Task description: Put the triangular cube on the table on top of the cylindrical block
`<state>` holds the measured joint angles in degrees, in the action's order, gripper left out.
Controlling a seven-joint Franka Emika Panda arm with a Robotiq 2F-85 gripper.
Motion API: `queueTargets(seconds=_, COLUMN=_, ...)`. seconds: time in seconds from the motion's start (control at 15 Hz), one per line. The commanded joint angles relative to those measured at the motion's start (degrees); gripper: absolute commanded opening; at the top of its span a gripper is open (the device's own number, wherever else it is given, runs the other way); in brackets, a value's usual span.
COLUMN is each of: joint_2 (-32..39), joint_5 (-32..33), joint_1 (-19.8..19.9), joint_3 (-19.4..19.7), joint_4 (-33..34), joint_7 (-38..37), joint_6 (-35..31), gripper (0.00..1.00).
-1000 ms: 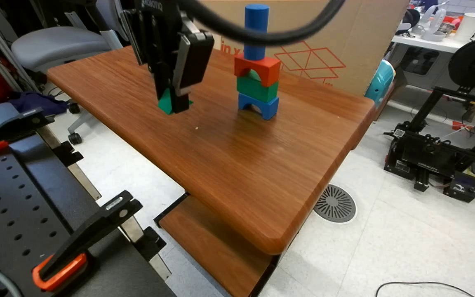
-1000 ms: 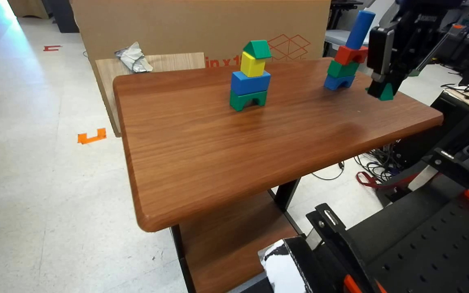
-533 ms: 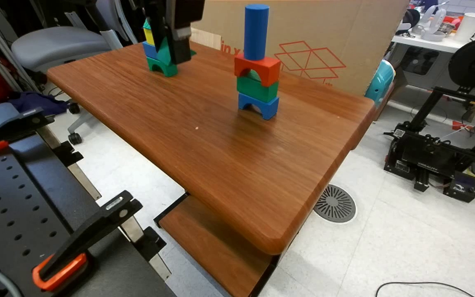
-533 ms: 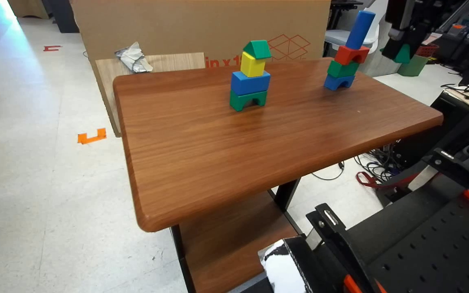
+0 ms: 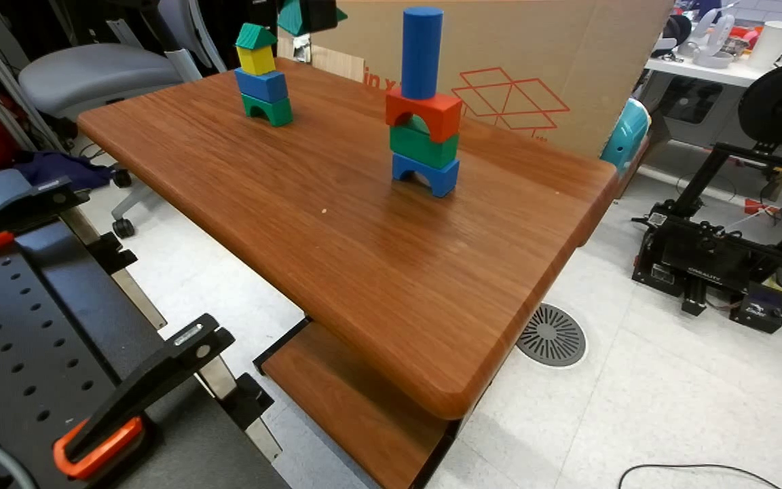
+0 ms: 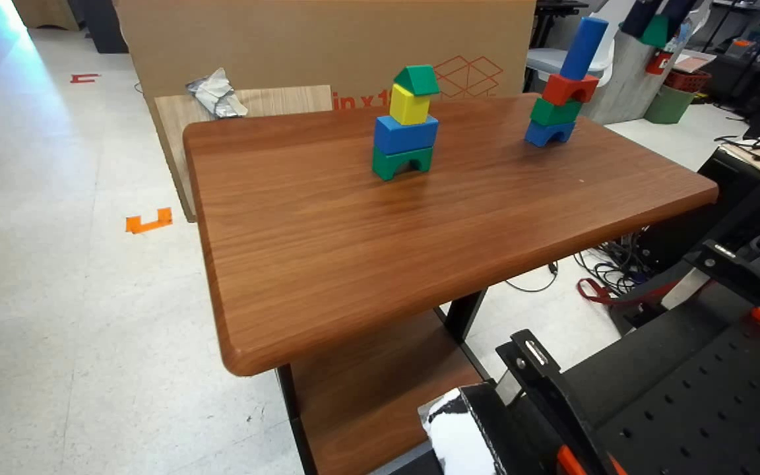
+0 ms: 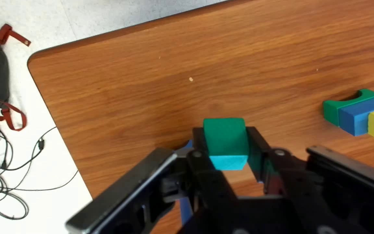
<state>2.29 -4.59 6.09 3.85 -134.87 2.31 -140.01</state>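
The green triangular block is clamped between the fingertips of my gripper in the wrist view. The held block also shows at the top of both exterior views, high above the table. The blue cylinder stands upright on a red arch, a green block and a blue arch. My gripper is higher than the table and apart from the cylinder in both exterior views. In the wrist view, blue slivers show behind the gripper; most of that tower is hidden.
A separate tower stands on the wooden table: green arch, blue block, yellow block and another green triangular block on top. A large cardboard box stands behind the table. Clamps sit on the black bench.
My gripper has risen from low over the table to the top edge of both exterior views, carrying the green triangular block. The two towers have not moved.
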Motion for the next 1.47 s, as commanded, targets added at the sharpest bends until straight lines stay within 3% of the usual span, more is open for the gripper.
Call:
queueTargets(seconds=0.0, joint_2=-0.5, joint_5=-1.7, joint_1=-0.1, joint_3=0.6, joint_4=3.4, joint_7=-0.4, joint_6=4.1, gripper=0.08)
queueTargets(seconds=0.6, joint_2=4.2, joint_5=-2.0, joint_1=0.1, joint_3=1.0, joint_4=14.0, joint_7=-2.9, joint_6=14.8, gripper=0.08)
queueTargets(seconds=1.4, joint_2=12.8, joint_5=-1.8, joint_1=0.5, joint_3=1.3, joint_4=22.7, joint_7=-2.8, joint_6=13.9, gripper=0.08)
